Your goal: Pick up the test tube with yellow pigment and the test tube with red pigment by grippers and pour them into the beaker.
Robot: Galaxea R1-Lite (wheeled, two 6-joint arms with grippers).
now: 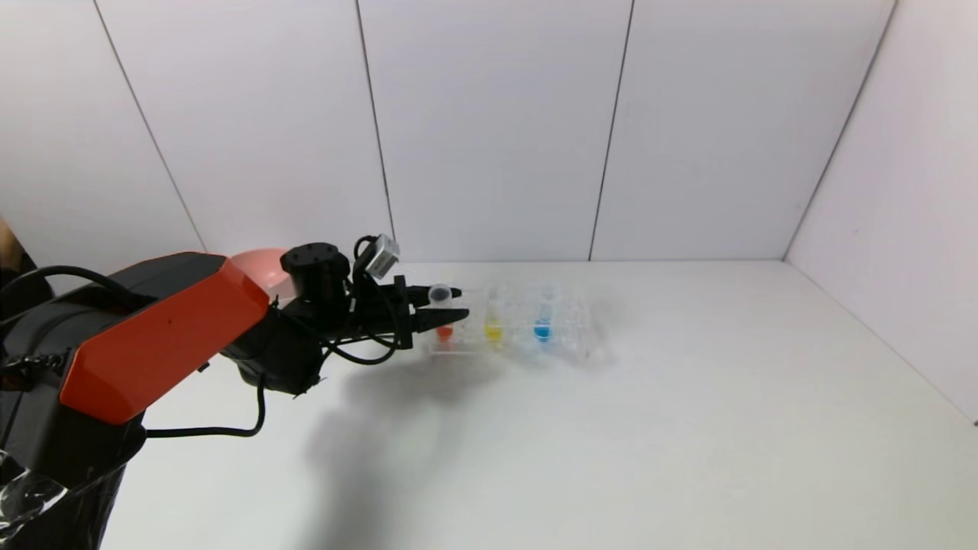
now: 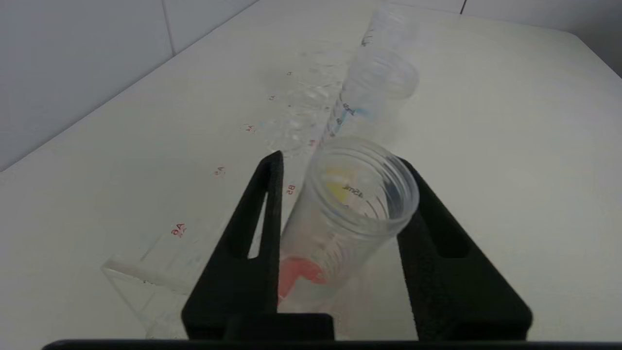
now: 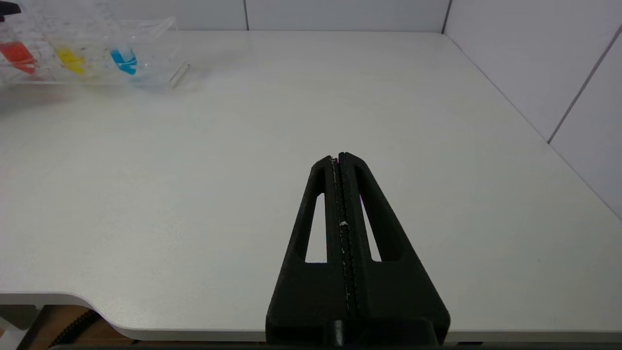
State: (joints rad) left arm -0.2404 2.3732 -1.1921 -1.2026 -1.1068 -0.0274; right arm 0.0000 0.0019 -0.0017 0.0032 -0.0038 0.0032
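The test tube with red pigment stands in the clear rack, at its end nearest my left arm. My left gripper is open, with one finger on each side of this tube's upper part; the near finger is at the rim. The test tube with yellow pigment stands in the rack just beyond it. The right wrist view shows the red tube and the yellow tube far off. My right gripper is shut and empty above the table's near edge. The beaker is out of view.
A tube with blue liquid stands in the rack past the yellow one. A pink bowl sits behind my left arm near the back wall. White walls close the table at the back and the right.
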